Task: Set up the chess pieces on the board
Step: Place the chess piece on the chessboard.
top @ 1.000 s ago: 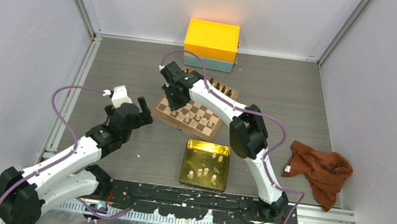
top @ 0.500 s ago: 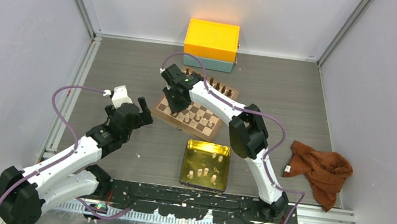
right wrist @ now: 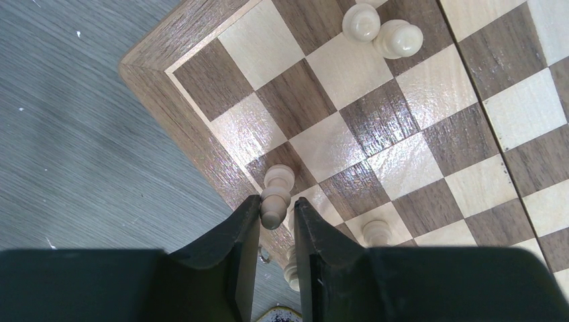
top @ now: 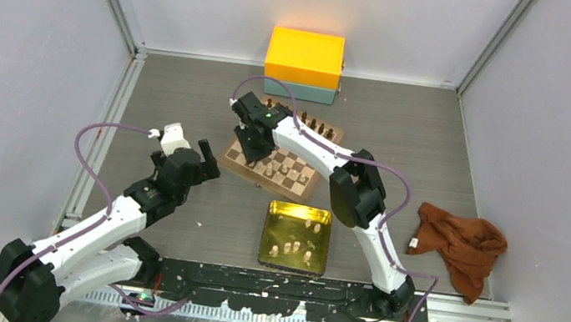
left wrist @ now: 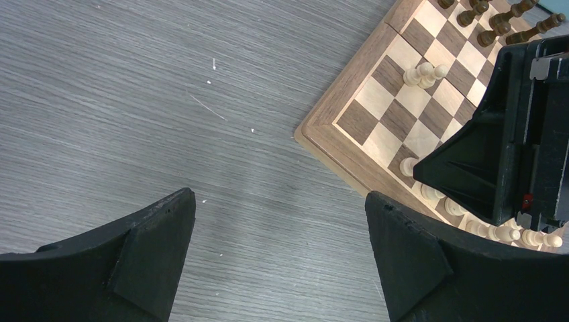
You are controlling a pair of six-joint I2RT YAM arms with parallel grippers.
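Note:
The board (top: 230, 160) lies mid-table, and its left corner shows in the right wrist view (right wrist: 174, 87). My right gripper (right wrist: 276, 202) hangs over that corner (top: 249, 141), part open around a cream chess piece (right wrist: 275, 194) whose base is at a dark edge square. Two more cream pieces (right wrist: 379, 30) stand together farther in, and others line the near edge (left wrist: 496, 231). My left gripper (left wrist: 280, 198) is open and empty over bare table left of the board (top: 192, 156).
A gold tin tray (top: 267, 234) holding several cream pieces (top: 294, 246) sits in front of the board. Dark pieces (top: 317, 125) stand on the far edge. A yellow box (top: 305, 57) is behind, and a brown cloth (top: 460, 244) lies to the right.
My right gripper has shifted slightly over the board's left corner and opened a little around the cream piece. The left arm has not moved.

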